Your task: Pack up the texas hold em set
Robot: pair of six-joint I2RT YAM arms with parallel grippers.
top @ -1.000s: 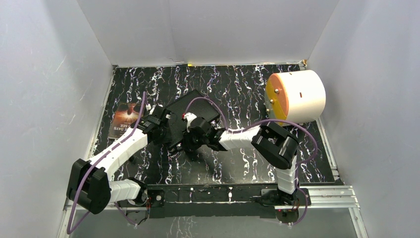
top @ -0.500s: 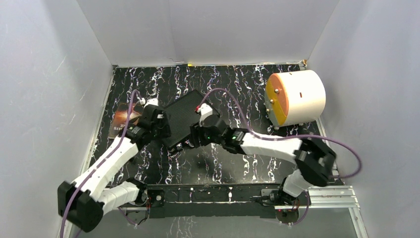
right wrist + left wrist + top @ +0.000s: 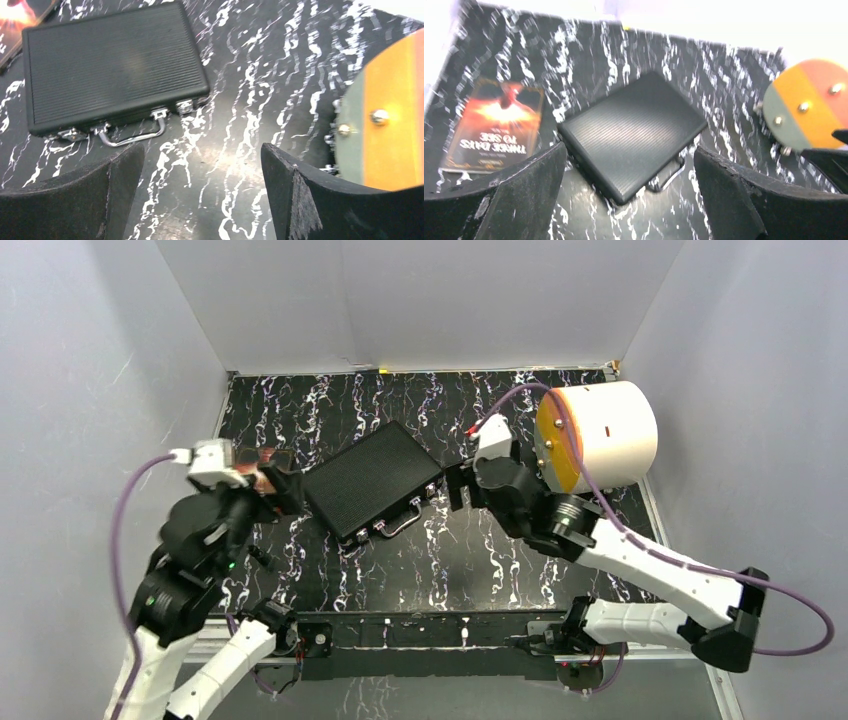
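Note:
The black ribbed case (image 3: pixel 372 483) of the texas hold em set lies shut and flat on the marbled mat, its silver handle (image 3: pixel 400 523) toward the arms. The chips, cards and dice are not in view. My left gripper (image 3: pixel 283 487) hovers open and empty just left of the case. In the left wrist view the case (image 3: pixel 634 132) lies ahead, between and beyond the spread fingers (image 3: pixel 514 195). My right gripper (image 3: pixel 455 486) hangs open and empty right of the case. The right wrist view shows the case (image 3: pixel 110 65), with its handle (image 3: pixel 132 137) and latches, at upper left.
A big white cylinder (image 3: pixel 600 435) with an orange face stands at the back right, close to my right wrist. A dark booklet (image 3: pixel 494 125) lies left of the case, mostly under my left arm in the top view. White walls enclose the mat on three sides.
Both grippers have let go and opened, and both arms have drawn back from the case, the left one leftward and the right one rightward. The case now lies uncovered and shut.

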